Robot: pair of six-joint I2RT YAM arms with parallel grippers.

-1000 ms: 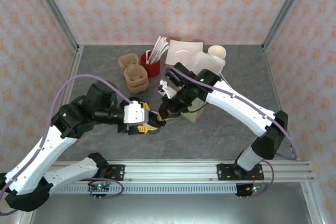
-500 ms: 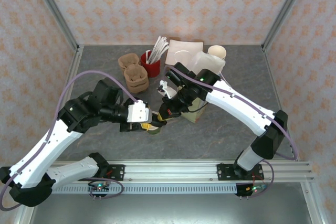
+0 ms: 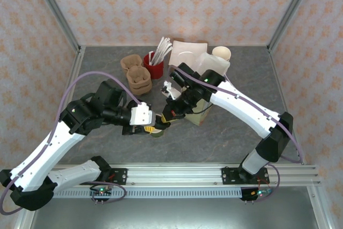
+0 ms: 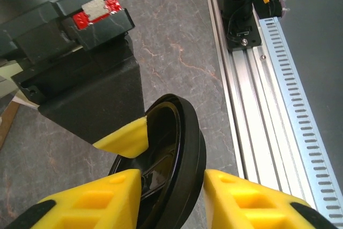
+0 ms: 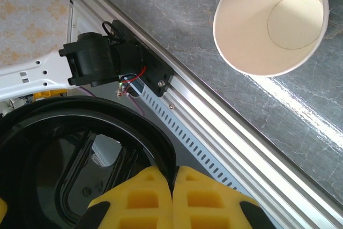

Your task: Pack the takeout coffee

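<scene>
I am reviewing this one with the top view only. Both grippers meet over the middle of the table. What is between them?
Observer: A black lid. In the left wrist view it sits edge-on between the left gripper, whose yellow fingers lie close against either side of it.
Operator: And the right gripper?
Observer: The right gripper is shut, pinching the lid's rim.
Operator: Is the lid on a cup?
Observer: No. The right wrist view shows a white paper cup on the table, apart from the lid, open and empty.
</scene>
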